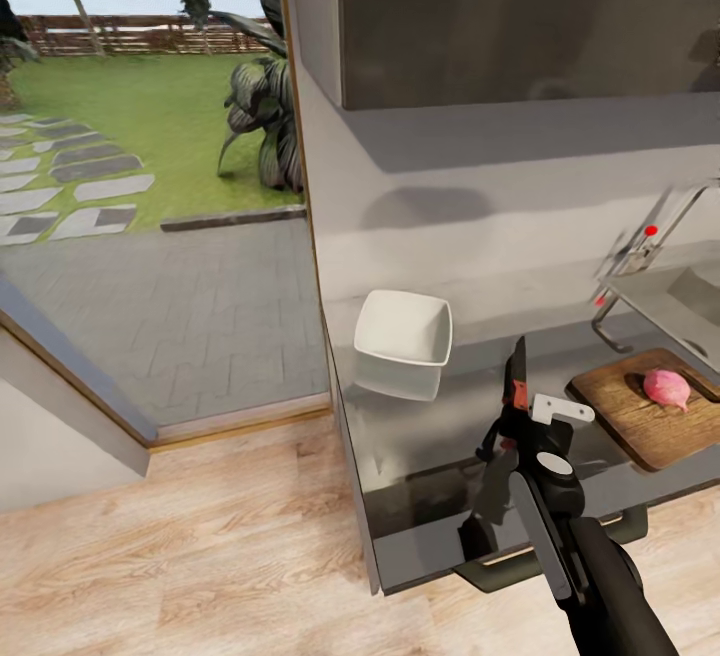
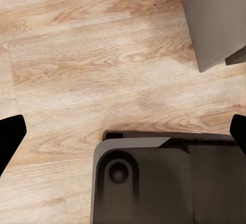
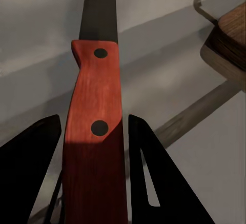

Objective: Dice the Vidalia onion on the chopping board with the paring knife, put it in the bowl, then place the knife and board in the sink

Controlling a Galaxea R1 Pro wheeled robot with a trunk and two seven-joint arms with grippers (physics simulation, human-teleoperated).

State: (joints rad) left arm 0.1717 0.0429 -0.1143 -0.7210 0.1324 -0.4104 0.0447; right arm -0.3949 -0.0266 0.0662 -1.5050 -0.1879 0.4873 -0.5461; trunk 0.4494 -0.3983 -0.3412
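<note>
Your right end effector is clamped on the paring knife by its stiff, likely slick red handle; grip mid-handle.

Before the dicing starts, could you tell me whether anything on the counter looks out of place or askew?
Nothing looks spilled or damaged. The chopping board lies at an angle on the countertop, with the whole onion resting on it. The white bowl sits empty to its left. The right gripper holds the paring knife by its handle.
</note>
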